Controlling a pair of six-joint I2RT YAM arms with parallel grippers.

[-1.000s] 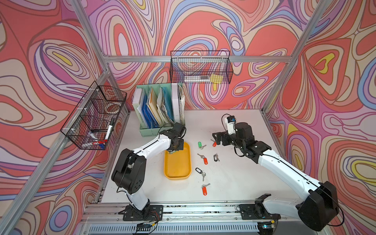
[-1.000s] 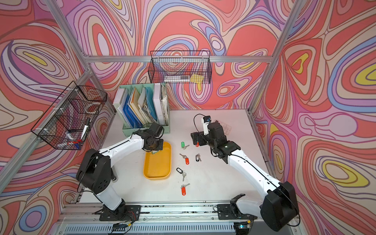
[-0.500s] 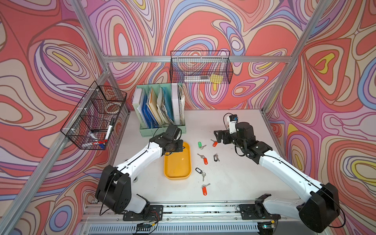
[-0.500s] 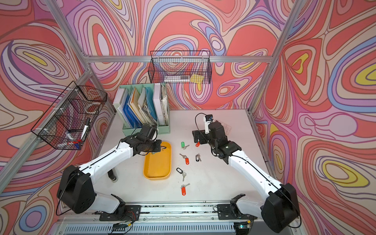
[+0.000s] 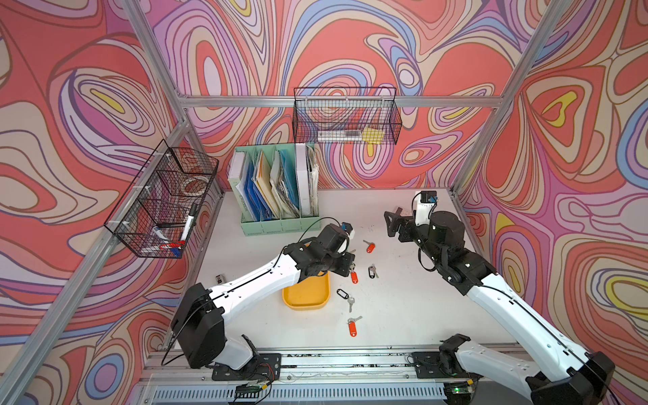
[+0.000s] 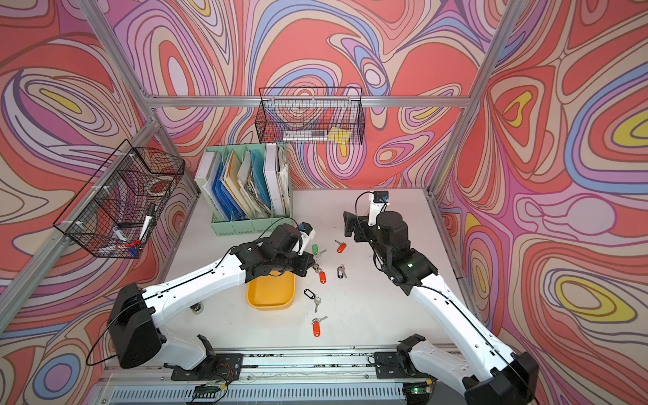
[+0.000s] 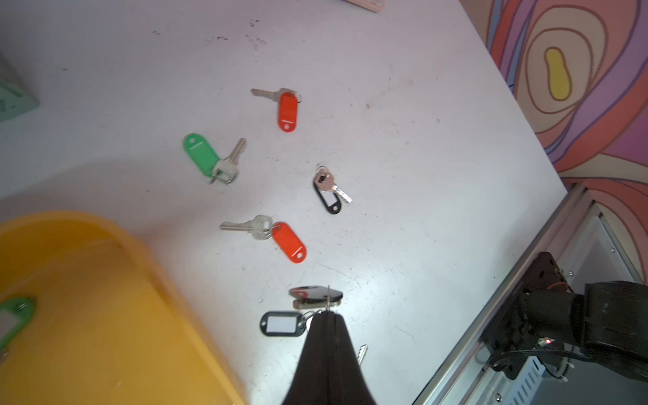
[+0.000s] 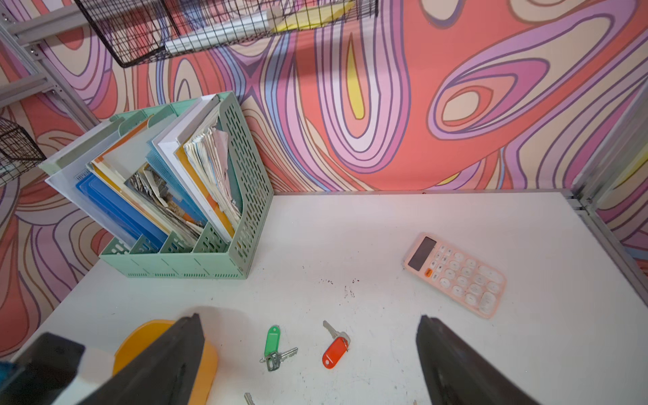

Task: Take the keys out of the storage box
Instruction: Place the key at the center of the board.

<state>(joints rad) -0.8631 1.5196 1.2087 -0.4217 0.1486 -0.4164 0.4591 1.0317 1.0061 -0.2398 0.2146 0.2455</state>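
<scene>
Box (image 5: 308, 294) lay partly under the left forearm. The end that showed in both top views was bare. The left wrist view showed one green-tag set (image 7: 15, 315) inside the box, blurred, so the job was judged unfinished.

Six sets of keys (image 6: 322, 277) lay on the table (image 5: 403, 315) beside the box, on the side toward the right arm. They were scattered and apart from each other. They were probably dropped a little way off the rim so none could slide back in.

Left gripper (image 7: 328, 315) hung over the table just outside the box rim. Its jaws were pressed fully together on something thin. A dark-tagged set (image 7: 315, 296), seen edge-on, hung at the tip, apparently pinched by its ring or key. Judged to be carried out for release among the others.

Right gripper (image 8: 308, 319) hovered beyond the keys, well apart from the box. Its jaws were spread to their widest, with nothing between them and touching nothing. Probably parked there to leave the left arm room.
</scene>
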